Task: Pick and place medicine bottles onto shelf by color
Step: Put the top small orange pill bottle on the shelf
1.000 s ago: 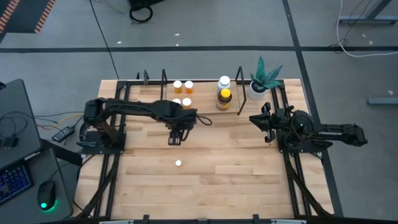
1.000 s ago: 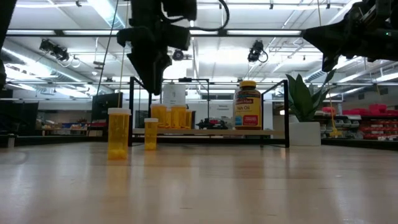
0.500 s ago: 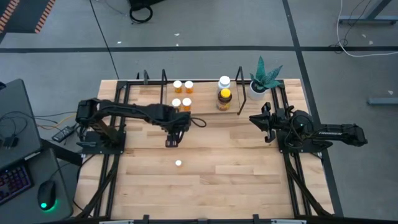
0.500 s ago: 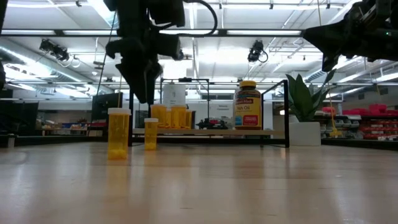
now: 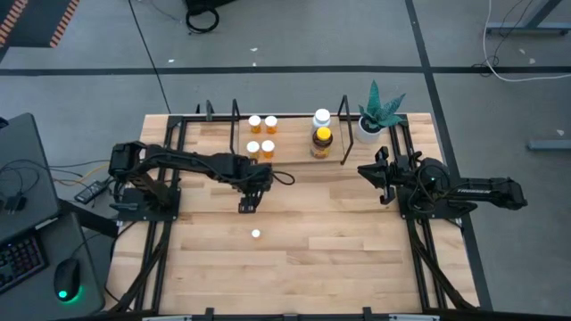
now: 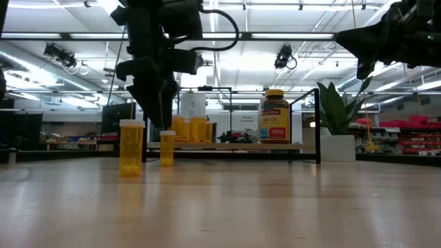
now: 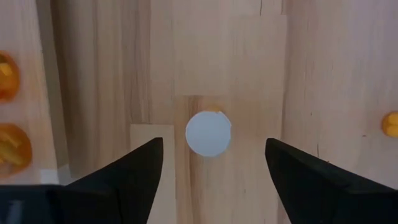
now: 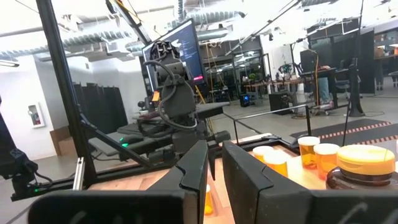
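Note:
A small orange bottle with a white cap (image 7: 208, 132) stands upright on the tabletop in front of the shelf (image 5: 290, 134); it also shows in the low view (image 6: 167, 148). My left gripper (image 7: 214, 143) hangs over it, pointing down and open. One finger stands on either side of the cap, and both are clear of it. A second orange bottle (image 5: 256, 234) stands nearer the table's front edge. Several orange bottles (image 5: 261, 134), a white bottle (image 5: 321, 118) and an amber yellow-capped bottle (image 5: 322, 138) stand on the shelf. My right gripper (image 8: 214, 165) waits at the table's right, fingers almost together.
A white pot with a green plant (image 5: 375, 118) stands at the far right, beside the shelf's right posts (image 5: 344, 134). The wide stretch of tabletop (image 5: 339, 241) toward the front edge carries only the lone orange bottle.
My left gripper has come down toward the orange bottle in front of the shelf, drifting a little toward the table's left. Its fingertips now hang about level with the white cap. The bottles have not moved.

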Controlling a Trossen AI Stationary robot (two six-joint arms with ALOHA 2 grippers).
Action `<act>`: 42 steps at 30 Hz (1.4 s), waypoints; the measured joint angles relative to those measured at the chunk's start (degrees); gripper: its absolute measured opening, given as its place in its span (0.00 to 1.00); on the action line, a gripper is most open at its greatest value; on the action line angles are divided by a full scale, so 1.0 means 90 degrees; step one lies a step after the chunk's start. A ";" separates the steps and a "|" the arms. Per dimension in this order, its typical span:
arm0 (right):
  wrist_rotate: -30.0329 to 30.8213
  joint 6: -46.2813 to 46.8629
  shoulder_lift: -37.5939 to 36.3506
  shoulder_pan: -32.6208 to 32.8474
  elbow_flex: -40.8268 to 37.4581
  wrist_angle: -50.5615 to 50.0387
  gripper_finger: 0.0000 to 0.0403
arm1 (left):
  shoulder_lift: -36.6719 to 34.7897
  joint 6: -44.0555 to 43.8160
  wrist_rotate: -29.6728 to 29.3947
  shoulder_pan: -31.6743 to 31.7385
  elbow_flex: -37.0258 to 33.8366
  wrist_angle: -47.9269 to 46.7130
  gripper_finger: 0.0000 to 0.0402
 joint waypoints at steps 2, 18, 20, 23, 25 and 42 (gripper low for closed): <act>0.0000 0.0000 0.0000 -0.0002 0.0000 0.0000 0.14 | 0.0000 0.0000 0.0000 0.0000 -0.0087 0.0103 0.72; 0.0000 0.0000 0.0000 0.0001 0.0001 0.0002 0.14 | 0.0002 0.0136 -0.0007 0.0000 -0.0250 0.0575 0.72; 0.0000 0.0000 0.0000 -0.0002 0.0000 0.0002 0.14 | 0.0007 0.0135 -0.0007 0.0005 -0.0250 0.0574 0.72; 0.0000 0.0000 0.0000 -0.0002 0.0000 0.0002 0.14 | 0.0019 0.0119 -0.0007 0.0012 -0.0250 0.0576 0.72; 0.0000 0.0000 0.0000 -0.0001 0.0000 0.0002 0.14 | 0.0029 0.0117 -0.0011 0.0012 -0.0250 0.0572 0.72; 0.0000 0.0000 0.0000 0.0000 0.0001 0.0002 0.14 | 0.0029 -0.0039 -0.0007 0.0004 -0.0250 0.0625 0.72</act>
